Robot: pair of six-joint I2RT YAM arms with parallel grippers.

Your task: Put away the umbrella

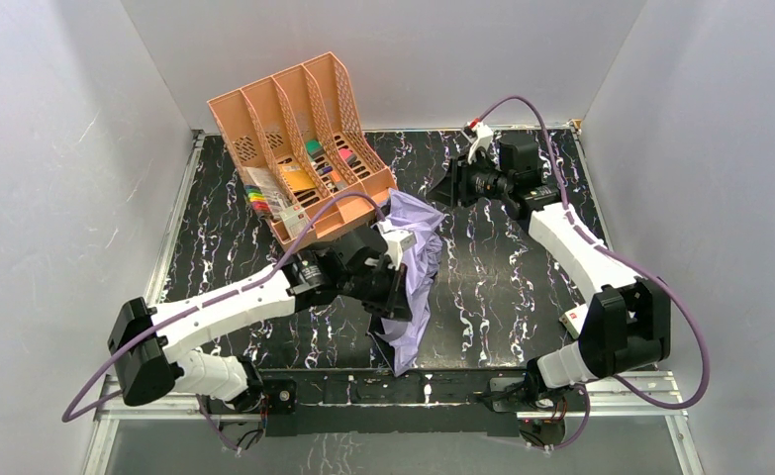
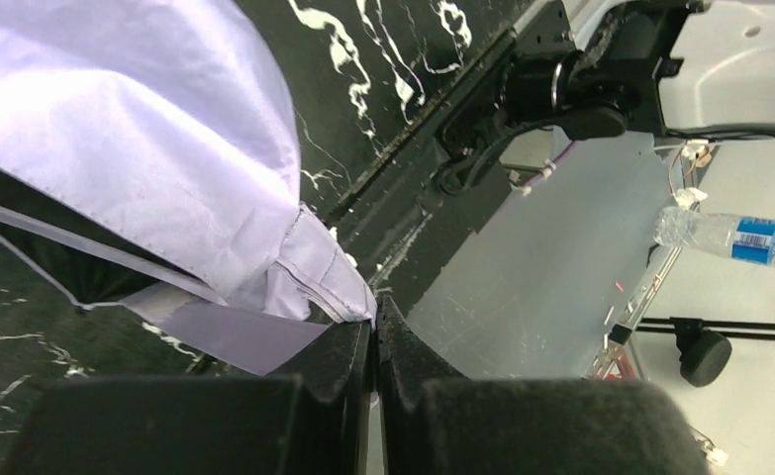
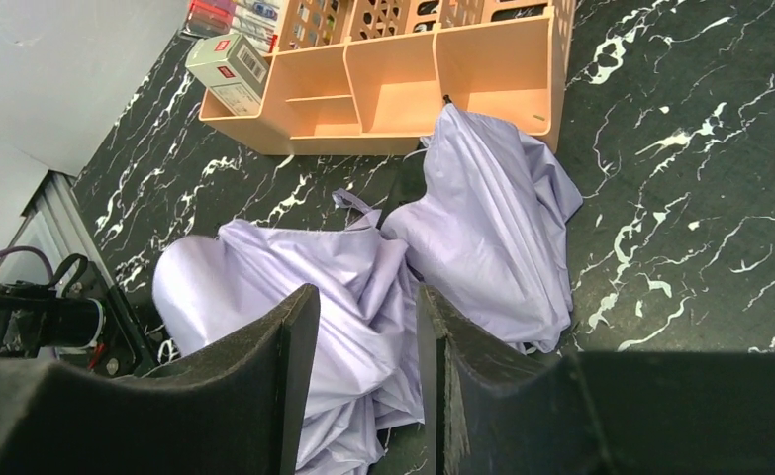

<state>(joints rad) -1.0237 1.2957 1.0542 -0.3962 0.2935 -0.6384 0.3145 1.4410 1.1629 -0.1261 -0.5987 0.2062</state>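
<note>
Left claw [image 2: 374, 317] pinches umbrella [image 2: 145, 148]; bottle [image 2: 722, 236] label unreadable.

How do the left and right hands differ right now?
The left hand is shut, pinching the umbrella by an edge of its fabric. The right hand is open with nothing between its fingers. The left hand touches the umbrella, while the right hand sits apart from it, farther back on the right side. Both have the same black two-finger build.
</note>
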